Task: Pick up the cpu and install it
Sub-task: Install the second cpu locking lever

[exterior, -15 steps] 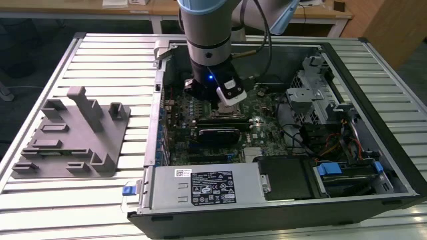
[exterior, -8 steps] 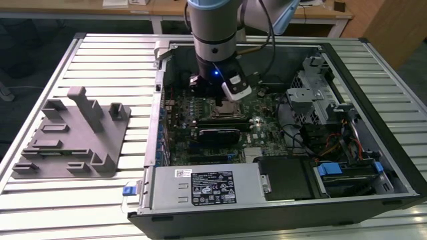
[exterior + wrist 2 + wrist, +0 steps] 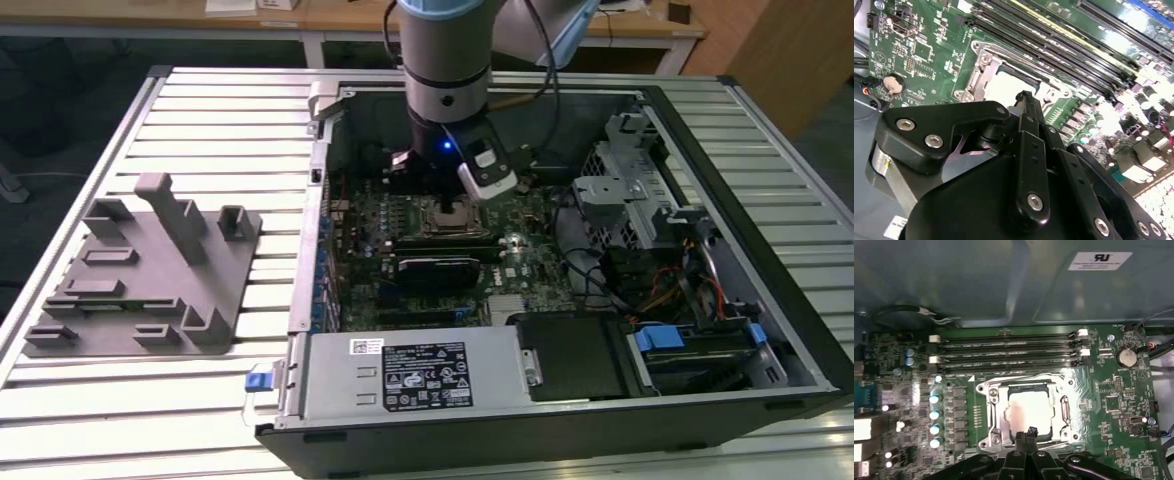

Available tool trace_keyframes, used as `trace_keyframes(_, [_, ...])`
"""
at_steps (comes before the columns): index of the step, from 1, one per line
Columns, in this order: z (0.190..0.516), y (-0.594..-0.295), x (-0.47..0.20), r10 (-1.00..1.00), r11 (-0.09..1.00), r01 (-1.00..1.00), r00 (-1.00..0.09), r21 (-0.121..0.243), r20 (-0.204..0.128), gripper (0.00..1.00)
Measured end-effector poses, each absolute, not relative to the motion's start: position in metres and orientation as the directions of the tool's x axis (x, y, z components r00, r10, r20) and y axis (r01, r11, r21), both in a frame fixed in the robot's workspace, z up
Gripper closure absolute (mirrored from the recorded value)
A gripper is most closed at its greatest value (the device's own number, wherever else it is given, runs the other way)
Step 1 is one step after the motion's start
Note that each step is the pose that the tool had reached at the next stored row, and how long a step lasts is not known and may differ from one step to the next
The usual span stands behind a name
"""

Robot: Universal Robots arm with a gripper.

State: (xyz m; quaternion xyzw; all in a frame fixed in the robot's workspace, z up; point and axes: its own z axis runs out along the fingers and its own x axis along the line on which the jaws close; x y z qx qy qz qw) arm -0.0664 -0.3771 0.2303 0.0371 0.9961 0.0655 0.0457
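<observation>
The open computer case point(image 3: 694, 150) lies flat on the slatted bench point(image 3: 200, 110). Inside it is the green board point(image 3: 1114, 405). The arm reaches down into the case, over the square socket point(image 3: 1029, 410) near the middle of the board. The cpu point(image 3: 1029, 410) sits in that socket, shiny side up, with the metal frame point(image 3: 989, 390) around it. In the first wrist view the pincer point(image 3: 1029, 432) is at the cpu's 6 o'clock edge, its black tips pressed together with nothing between them. On the bench at 9 o'clock from the case rests a grey plastic block point(image 3: 140, 275) with posts.
</observation>
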Motion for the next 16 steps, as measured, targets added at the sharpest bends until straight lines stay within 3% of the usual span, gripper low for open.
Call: trace_keyframes(16, [0.224, -0.364, -0.044, 0.080, 0.989, 0.073, -0.996, 0.127, -0.050, 0.89])
